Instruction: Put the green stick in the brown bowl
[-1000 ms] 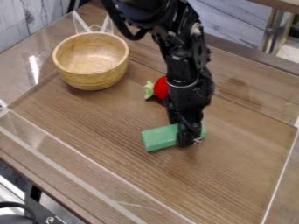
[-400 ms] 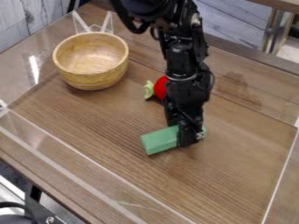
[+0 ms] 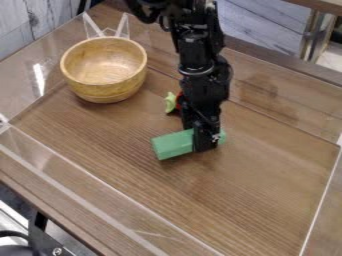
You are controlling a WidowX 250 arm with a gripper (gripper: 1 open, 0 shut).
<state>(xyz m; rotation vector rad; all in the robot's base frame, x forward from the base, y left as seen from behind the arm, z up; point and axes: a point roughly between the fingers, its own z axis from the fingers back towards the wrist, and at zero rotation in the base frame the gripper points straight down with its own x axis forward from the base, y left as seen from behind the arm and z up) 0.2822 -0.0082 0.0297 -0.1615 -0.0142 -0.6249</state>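
The green stick (image 3: 173, 147), a mint-green block, is lifted slightly off the wooden table with its right end clamped in my gripper (image 3: 206, 141). My gripper points straight down and is shut on that end. The brown bowl (image 3: 104, 68) stands empty at the back left, well apart from the stick. The black arm (image 3: 197, 50) rises from the gripper toward the top of the view.
A red strawberry-like ball (image 3: 178, 100) lies just behind the arm, mostly hidden by it. A clear low wall (image 3: 80, 200) borders the table's near and left sides. A pale panelled wall shows beyond the far edge.
My gripper has moved a little to the left and away from the front edge, taking the green stick with it. The bowl has stayed put.
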